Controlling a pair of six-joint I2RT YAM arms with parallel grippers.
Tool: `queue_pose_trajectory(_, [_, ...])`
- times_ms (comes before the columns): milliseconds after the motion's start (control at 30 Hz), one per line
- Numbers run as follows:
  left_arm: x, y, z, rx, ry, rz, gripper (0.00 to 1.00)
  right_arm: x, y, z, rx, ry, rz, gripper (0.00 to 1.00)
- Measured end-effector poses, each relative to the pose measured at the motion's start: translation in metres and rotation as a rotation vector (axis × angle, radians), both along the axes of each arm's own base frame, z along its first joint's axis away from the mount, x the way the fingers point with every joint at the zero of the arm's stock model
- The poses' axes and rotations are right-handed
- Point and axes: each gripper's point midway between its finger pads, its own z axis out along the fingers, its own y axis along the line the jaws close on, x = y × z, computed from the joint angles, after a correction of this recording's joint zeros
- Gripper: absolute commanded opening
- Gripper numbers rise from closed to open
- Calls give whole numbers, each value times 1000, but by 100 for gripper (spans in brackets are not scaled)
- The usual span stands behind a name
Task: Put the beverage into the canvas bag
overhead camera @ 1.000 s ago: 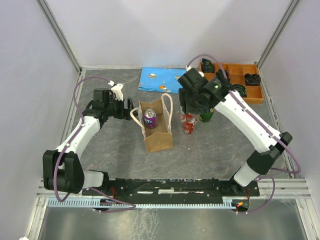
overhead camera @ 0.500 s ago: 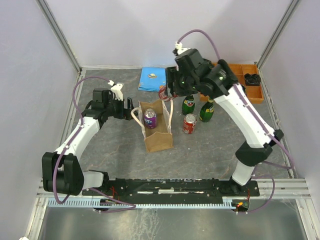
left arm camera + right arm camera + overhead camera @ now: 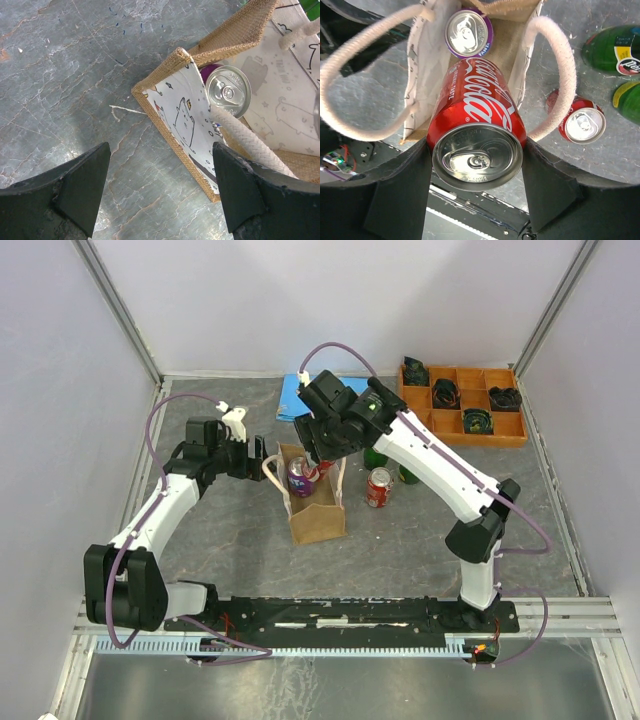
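Right wrist: right claw (image 3: pixel 476 172) grasping cola can (image 3: pixel 476 112) over canvas bag (image 3: pixel 422 85); left claw (image 3: pixel 160 187) released.

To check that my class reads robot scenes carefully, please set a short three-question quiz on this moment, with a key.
1. True or false: the purple can lies on the table outside the canvas bag.
2. What does the right gripper hold? A the purple can; B a red cola can; C a green bottle.
3. Fill in: the jaws of the left gripper stand ____.
Key: 1 false, it stands inside the bag. 2 B, held above the bag's mouth. 3 open, beside the bag.
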Motion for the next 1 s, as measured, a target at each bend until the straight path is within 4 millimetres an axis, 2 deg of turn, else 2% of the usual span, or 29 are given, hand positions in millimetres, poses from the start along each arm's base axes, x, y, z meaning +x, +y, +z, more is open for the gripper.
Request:
queue_pose_trajectory(133, [0, -1, 0, 0, 1, -2, 89, -1, -5, -15, -44, 19, 5, 0])
queue_pose_trajectory(300, [-1, -1, 0, 0, 1, -3, 89, -2, -9, -43, -111, 55, 8, 0])
queue_pose_trajectory(533, [-1, -1, -1, 1, 3, -3, 89, 9, 1, -80, -169, 84, 23, 0])
queue_pose_trajectory(700, [-1, -1, -1, 1, 5, -3, 89, 10, 0, -106, -224, 109, 32, 0])
queue_pose_trajectory(1000, [-3, -1, -3, 2, 12, -3, 89, 15, -1, -129, -266, 114, 34, 0])
